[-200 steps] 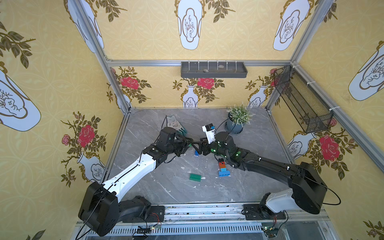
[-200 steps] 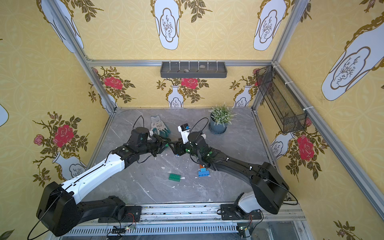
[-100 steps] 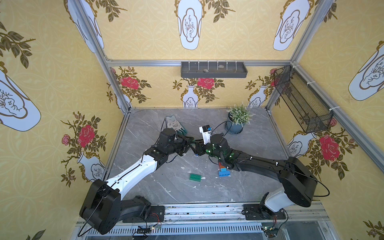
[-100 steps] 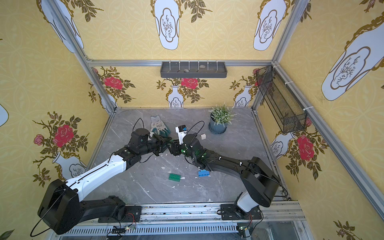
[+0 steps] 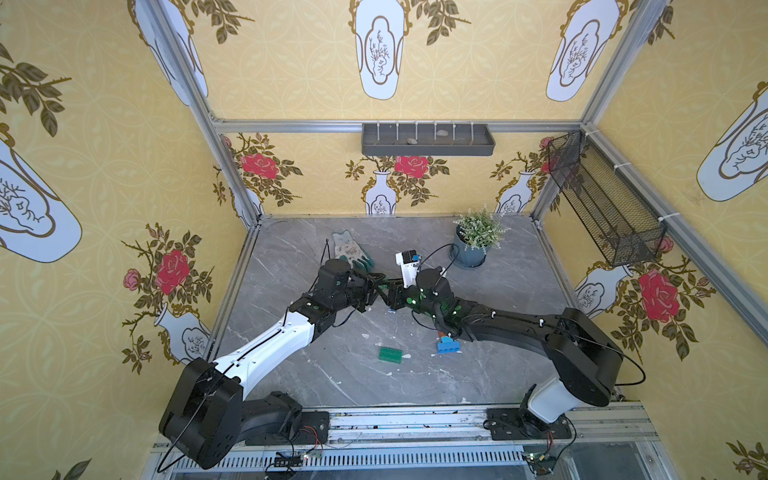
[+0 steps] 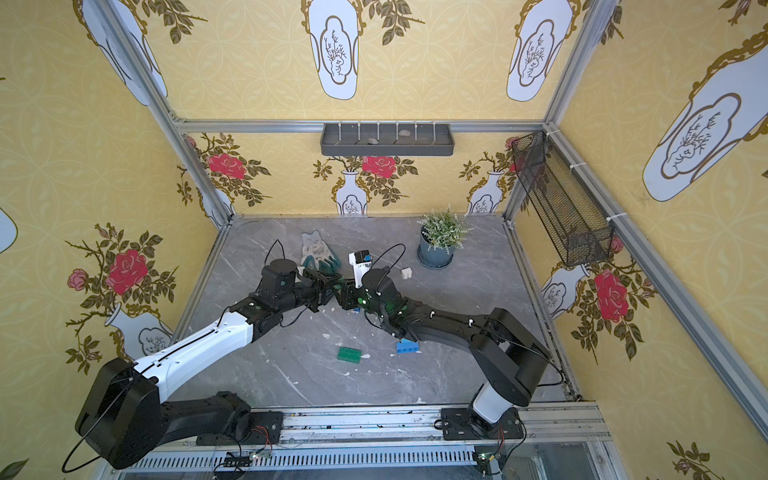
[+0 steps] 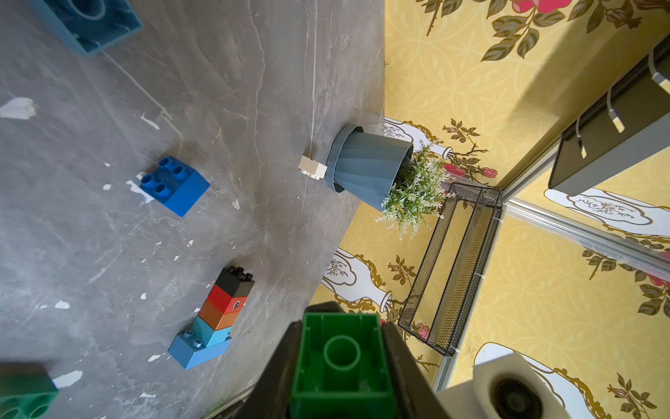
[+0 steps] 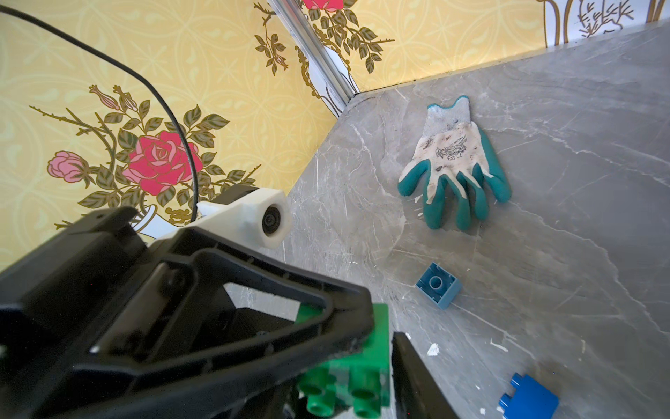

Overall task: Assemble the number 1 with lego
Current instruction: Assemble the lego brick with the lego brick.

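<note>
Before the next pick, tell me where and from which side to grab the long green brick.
Likely best: grip the long green brick across its short width, jaws on the two long side walls near the middle, coming straight down from above. It lies flat on the table, studs up, no other brick beside it, so those walls are its free parallel faces.

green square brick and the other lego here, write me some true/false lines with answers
1. The left fingers grip a green square plastic brick. True.
2. The long green studded brick sits stacked on a blue one. False: it lies unstacked on the grey marble table.
3. The small white brick lies near the blue-grey plant pot. True.
4. The white-and-teal work glove is draped over that pot. False: it lies flat on the table.
5. The teal square brick lies hollow side up. True.
</note>
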Tool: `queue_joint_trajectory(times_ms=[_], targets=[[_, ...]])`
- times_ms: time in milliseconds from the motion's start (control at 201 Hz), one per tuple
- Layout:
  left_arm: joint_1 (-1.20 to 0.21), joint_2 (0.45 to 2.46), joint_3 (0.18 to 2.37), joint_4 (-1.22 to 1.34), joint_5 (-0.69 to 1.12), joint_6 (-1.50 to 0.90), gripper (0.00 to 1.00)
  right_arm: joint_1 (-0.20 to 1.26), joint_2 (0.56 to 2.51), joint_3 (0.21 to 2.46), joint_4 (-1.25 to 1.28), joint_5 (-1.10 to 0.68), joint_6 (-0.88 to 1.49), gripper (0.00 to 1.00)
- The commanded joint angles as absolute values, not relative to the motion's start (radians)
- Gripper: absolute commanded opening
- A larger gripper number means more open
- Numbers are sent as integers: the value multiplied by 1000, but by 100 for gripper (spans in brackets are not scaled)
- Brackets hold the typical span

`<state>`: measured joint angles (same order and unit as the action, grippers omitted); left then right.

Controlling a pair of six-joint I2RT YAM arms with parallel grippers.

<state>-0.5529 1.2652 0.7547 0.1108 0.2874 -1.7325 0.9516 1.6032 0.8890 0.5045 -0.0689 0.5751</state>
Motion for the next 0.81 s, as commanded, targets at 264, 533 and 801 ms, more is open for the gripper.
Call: queue_joint_trajectory(times_ms=[264,533,801], targets=[[-555,1257,734,140,344,-1772,45,948,1617,894,587,-11,549,31],[-548,1165,698,-13,228,-1780,76,940,1583,874,521,4,548,29],[-479,953,620,-273,7,-1586,74,938,1486,934,93,-81,334,29]])
